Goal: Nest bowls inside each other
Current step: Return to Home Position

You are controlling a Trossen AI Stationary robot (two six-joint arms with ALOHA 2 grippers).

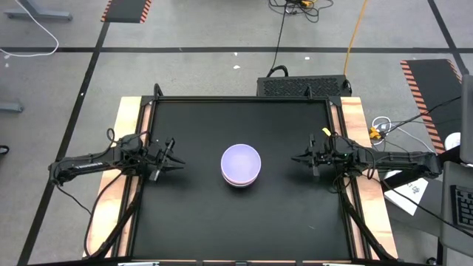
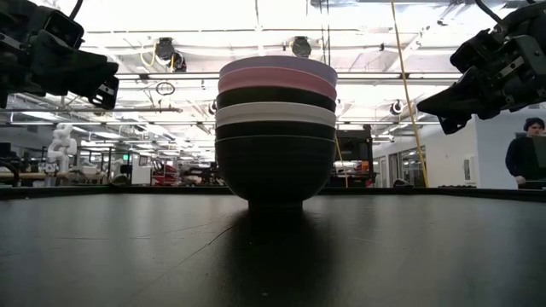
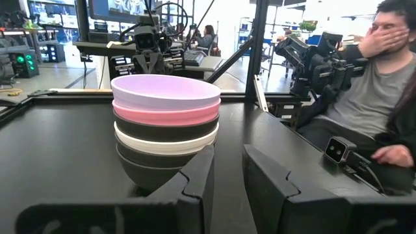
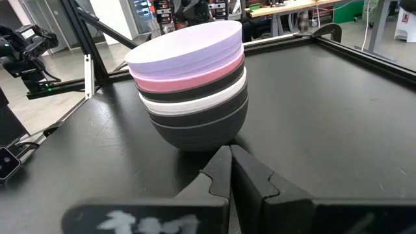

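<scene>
1. Flat black rectangular table top (image 1: 192, 222); pale wooden boards (image 1: 127, 125) flank it on both sides.
2. Black perforated metal box (image 1: 303, 86): on the floor, just behind the table's far edge.
3. Thin yellow cable (image 1: 357, 33): runs across the grey floor beyond the box.
4. Black floor mat with red-striped edging (image 1: 126, 10): far left corner of the floor.
5. Seated person in a grey shirt (image 3: 370, 97): beside the table, one hand raised to the head.

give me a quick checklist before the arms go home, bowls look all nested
1. one stack, purple bowl on top, nothing loose in view: ok
2. stack upright and level on the table: ok
3. left gripper open, empty, apart from the stack: ok
4. right gripper shut, empty, apart from the stack: ok
5. person beside the table out of the arms' reach: cannot tell
</scene>
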